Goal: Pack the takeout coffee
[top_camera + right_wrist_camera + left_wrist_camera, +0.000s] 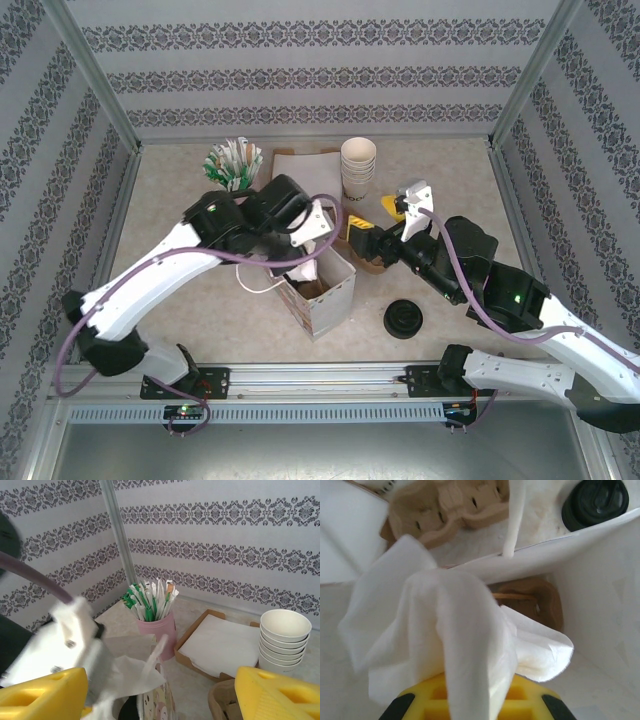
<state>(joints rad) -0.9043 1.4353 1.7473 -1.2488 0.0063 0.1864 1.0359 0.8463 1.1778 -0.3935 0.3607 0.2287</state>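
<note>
Speckled surface (pixel 230 320): left end effector (pixel 317 228) clamps a napkin (pixel 445 630) over the open paper bag (pixel 335 300); right end effector (pixel 404 205) gapes empty; the takeout coffee (pixel 403 318), seemingly, sits inside already

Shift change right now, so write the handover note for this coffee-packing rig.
Left claw: shut on a white napkin, over the open paper bag.
Right claw: open, empty, beside the bag, facing the cup stack.
Black disc on the table right of the bag: lidded coffee or loose lids, cannot tell.
Done: brown cardboard lies in the bag.
Left: release the napkin, confirm the coffee is packed.
</note>
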